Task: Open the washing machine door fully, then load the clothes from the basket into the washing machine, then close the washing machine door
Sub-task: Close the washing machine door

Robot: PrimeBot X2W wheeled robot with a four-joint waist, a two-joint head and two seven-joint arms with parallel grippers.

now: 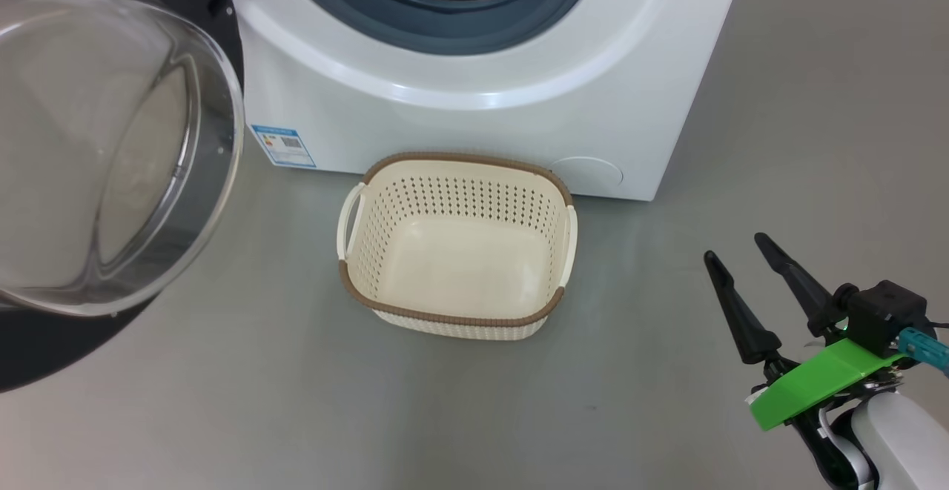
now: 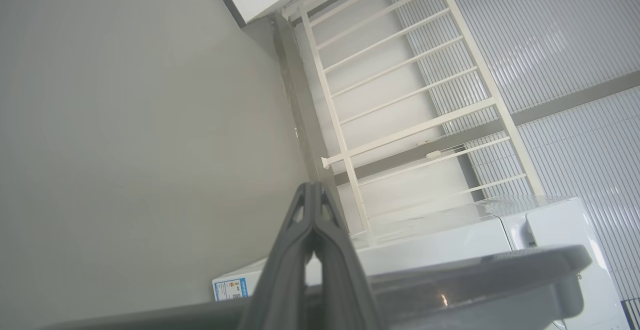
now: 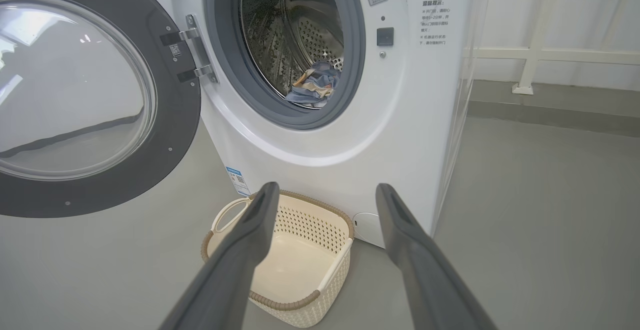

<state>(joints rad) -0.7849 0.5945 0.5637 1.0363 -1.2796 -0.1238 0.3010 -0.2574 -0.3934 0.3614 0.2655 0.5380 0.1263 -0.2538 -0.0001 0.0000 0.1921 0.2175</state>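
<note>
While our right gripper (image 1: 735, 247) hangs at the near right with its two dark fingers spread wide and nothing between them, our left gripper (image 2: 313, 188) has its fingers pressed flat together on nothing that we can see. The left one points past a grey edge that we cannot name, toward the white top of the machine (image 2: 440, 250) and a white railing (image 2: 400, 95) by the far wall. Out from the right gripper, to its left and well apart from it, the basket (image 1: 460, 158) sits upright on the grey floor (image 1: 222, 401). Its cream bottom is in plain view and its far rim is just before the machine's front. On that front, left of the basket, we see a small blue sticker (image 1: 283, 145). Higher up, the grey seal (image 1: 445, 34) rings the steel drum (image 3: 290, 30), and the clothes (image 3: 312, 83), blue with some orange-brown, lie in a heap at the drum's bottom near its mouth. The door (image 1: 111, 156) stands swung out on the machine's left side, hung on its hinge (image 3: 195, 50), black rim and bulging glass bowl turned toward us, well clear of the opening.
</note>
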